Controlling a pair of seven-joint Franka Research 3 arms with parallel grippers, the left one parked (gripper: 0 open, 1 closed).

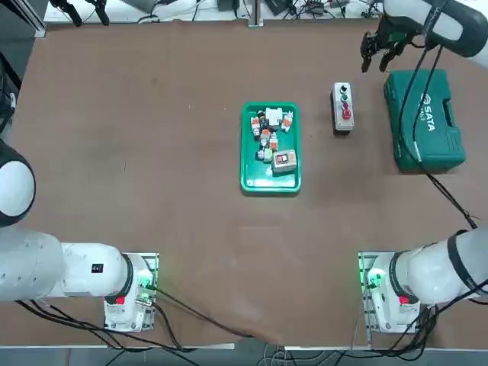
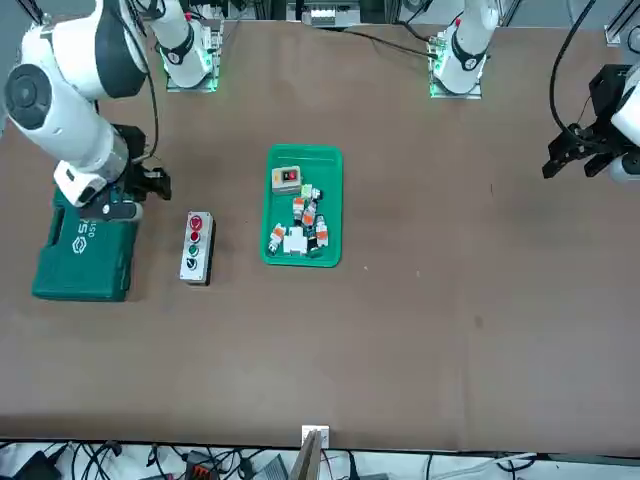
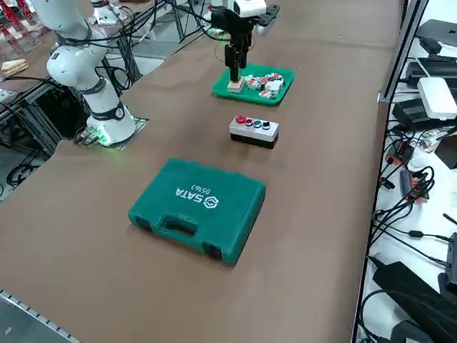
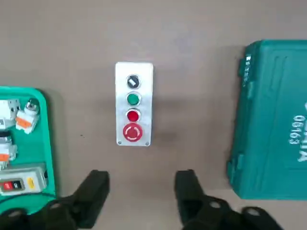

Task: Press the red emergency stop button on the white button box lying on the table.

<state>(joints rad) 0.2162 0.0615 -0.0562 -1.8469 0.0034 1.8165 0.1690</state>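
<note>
Top view — the box (image 1: 335, 102) lies left of the case (image 1: 427, 145), its long axis near to far, red button (image 1: 347, 114) nearest the robot. Front view, right gripper (image 2: 150, 192) raised. Wrist view — fingers wide, nothing between; button's round, biggest, likely just far of them.

Red emergency stop button (image 4: 133, 132): round, raised, I see it at the box's end nearest my base.
White button box (image 4: 122, 112): elongated, lying flat, buttons up.
Table (image 1: 191, 244): brown, matte.
</note>
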